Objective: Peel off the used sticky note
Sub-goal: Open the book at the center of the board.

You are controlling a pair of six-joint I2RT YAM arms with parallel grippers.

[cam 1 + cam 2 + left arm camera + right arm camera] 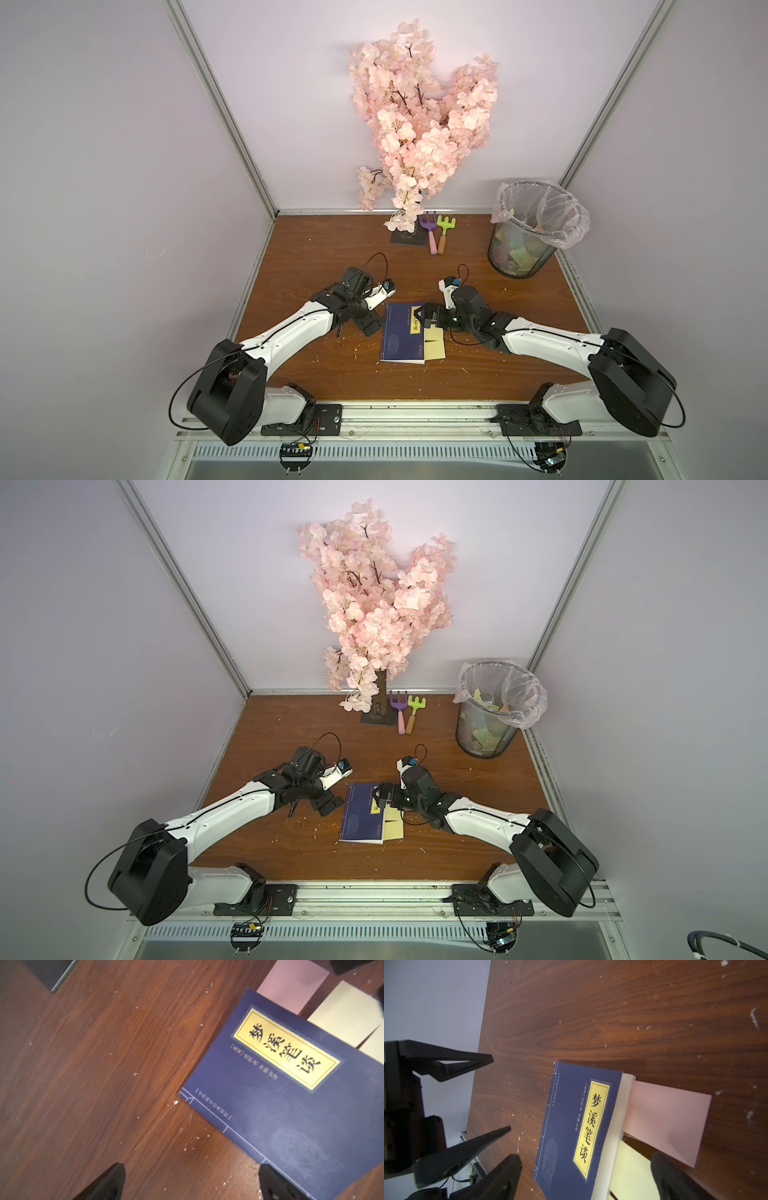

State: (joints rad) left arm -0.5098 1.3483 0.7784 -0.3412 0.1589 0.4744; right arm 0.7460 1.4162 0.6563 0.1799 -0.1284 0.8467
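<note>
A: How is the peel best done here?

B: On the table (316, 257) a book (401, 336) is laid flat between the arms. From its page edge a pink note (668, 1120) and yellow notes (434, 349) are stuck out onto the wood. Which one is the used one cannot be told, as no writing is seen. The right hand (587, 1161) is held wide open over the note side, with nothing gripped. The left hand (191, 1167) is spread open too, empty, at the spine side. The cover would best be pinned by the left hand. A free corner of the note could then be pinched and drawn back low along the page, so that no page is lifted or torn.

A: And the containers?

B: A mesh bin (496, 249) is stood at the far right corner and is lined with a clear bag (575, 226). Yellow and green paper scraps (478, 697) are seen inside.
</note>
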